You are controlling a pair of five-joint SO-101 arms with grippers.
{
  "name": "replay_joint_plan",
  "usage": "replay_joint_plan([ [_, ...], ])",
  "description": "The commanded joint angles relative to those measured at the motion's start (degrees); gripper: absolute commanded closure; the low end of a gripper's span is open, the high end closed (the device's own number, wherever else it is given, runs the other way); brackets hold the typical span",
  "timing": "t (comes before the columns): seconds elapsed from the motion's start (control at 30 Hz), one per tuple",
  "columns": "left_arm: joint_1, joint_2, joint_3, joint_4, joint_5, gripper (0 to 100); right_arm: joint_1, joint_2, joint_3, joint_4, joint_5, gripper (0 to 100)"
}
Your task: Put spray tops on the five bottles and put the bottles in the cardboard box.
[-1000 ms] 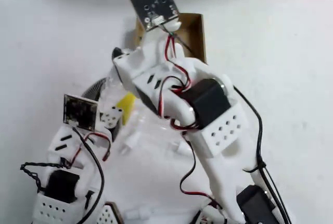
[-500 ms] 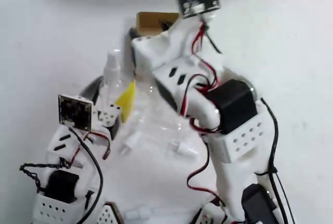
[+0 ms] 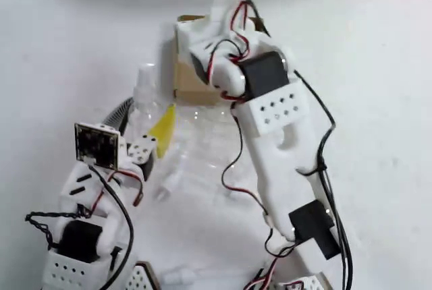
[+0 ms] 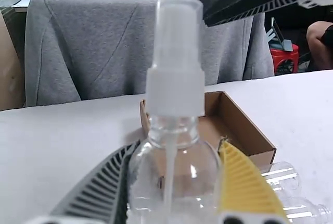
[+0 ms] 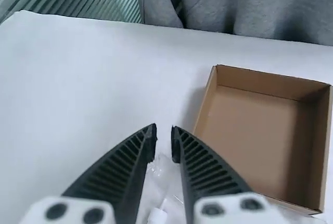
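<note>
Left wrist view: bottle [image 4: 171,172] stands clamped between left fingers [image 4: 244,187]; right fingers [image 5: 125,166] barely parted, empty.

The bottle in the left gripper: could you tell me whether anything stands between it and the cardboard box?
Nothing lies on the table between the bottle and the cardboard box, but the right arm hangs above part of it.
</note>
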Motion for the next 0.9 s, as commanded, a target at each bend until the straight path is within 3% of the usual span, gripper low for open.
replay_joint_plan([
  [0.0, -0.2, -0.7, -0.6, -1.9, 0.8, 94, -3.7, -0.8, -2.5, 0.9, -0.4, 97.5],
  [0.27, -0.2, -0.7, -0.6, -1.9, 0.8, 94, -10.2, -4.8, -2.5, 7.7, 0.1, 97.5],
  [0.53, -0.2, -0.7, -0.5, -1.9, 0.8, 94, -5.9, -6.7, -2.6, 6.0, 0.6, 97.1],
  [0.67, -0.2, -0.7, -0.5, -1.9, 0.8, 94, 0.7, -7.7, -2.6, 3.7, 8.4, 97.1],
  [0.87, -0.4, -0.7, -0.6, -1.9, 0.8, 94, 8.6, -7.7, -2.6, -0.5, 26.9, 97.4],
])
